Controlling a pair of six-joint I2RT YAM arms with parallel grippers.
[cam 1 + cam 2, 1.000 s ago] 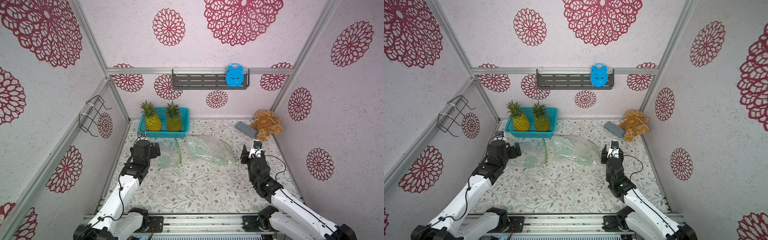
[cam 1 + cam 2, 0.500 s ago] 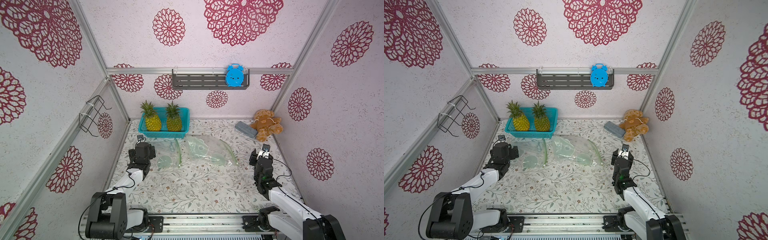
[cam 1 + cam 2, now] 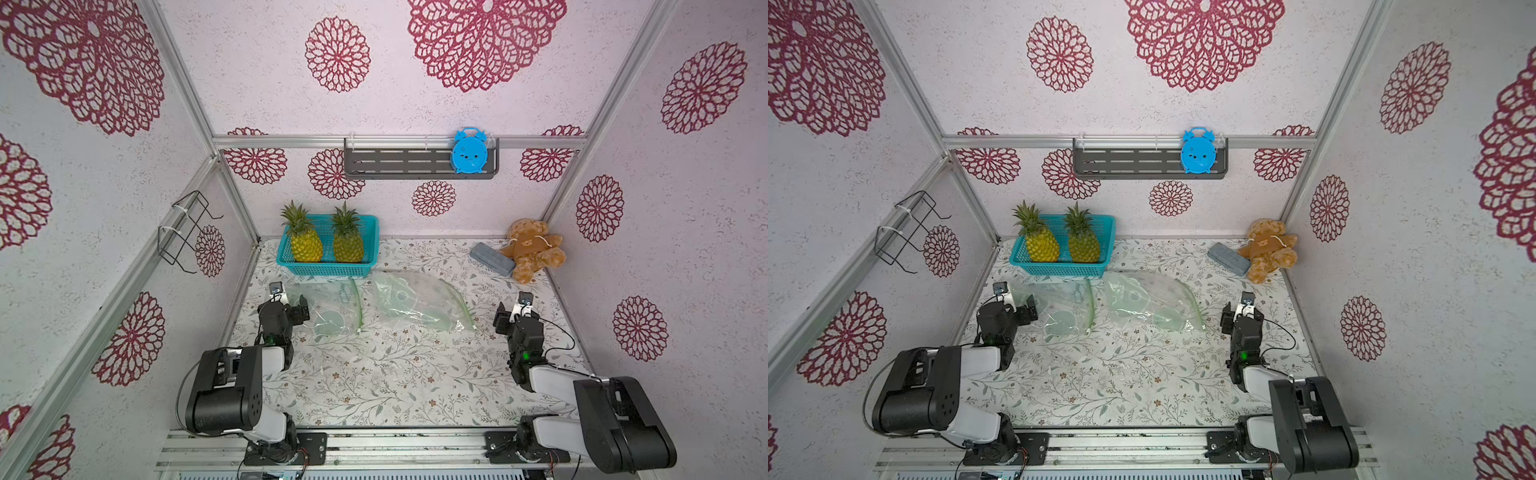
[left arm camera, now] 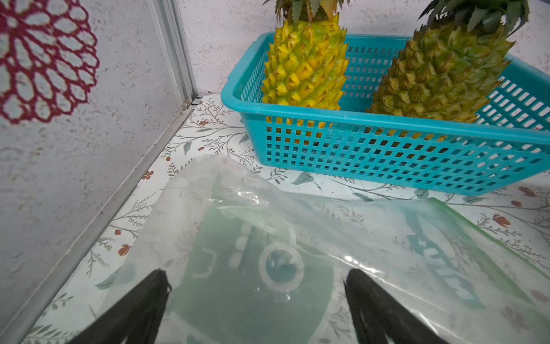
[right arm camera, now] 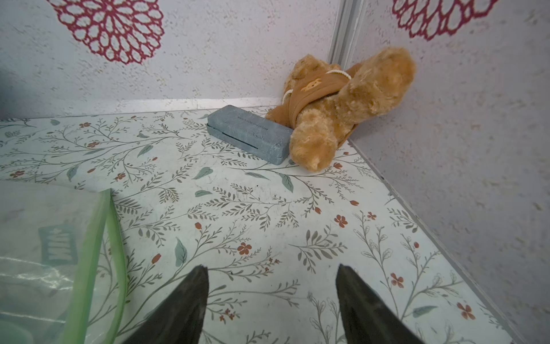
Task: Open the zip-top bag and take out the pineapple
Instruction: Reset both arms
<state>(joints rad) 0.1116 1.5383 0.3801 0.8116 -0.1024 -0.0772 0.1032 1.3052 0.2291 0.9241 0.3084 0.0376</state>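
Two clear zip-top bags with green zip strips lie flat on the floral table, one to the left and one to the right; both look empty. Two pineapples stand upright in a teal basket behind the bags. My left gripper is open at the left bag's outer edge; in the left wrist view the left gripper has that bag under its fingers and nothing gripped. My right gripper is open over bare table, right of the other bag's zip edge.
A grey case and a brown teddy bear sit in the back right corner. A blue clock hangs on the wall shelf. A wire rack sticks out of the left wall. Both arms' folded links lie at the front rail.
Both arms have folded back and down toward the front rail. The right gripper has shifted slightly right, away from the bag, with its jaws wider. The left jaws stay open.
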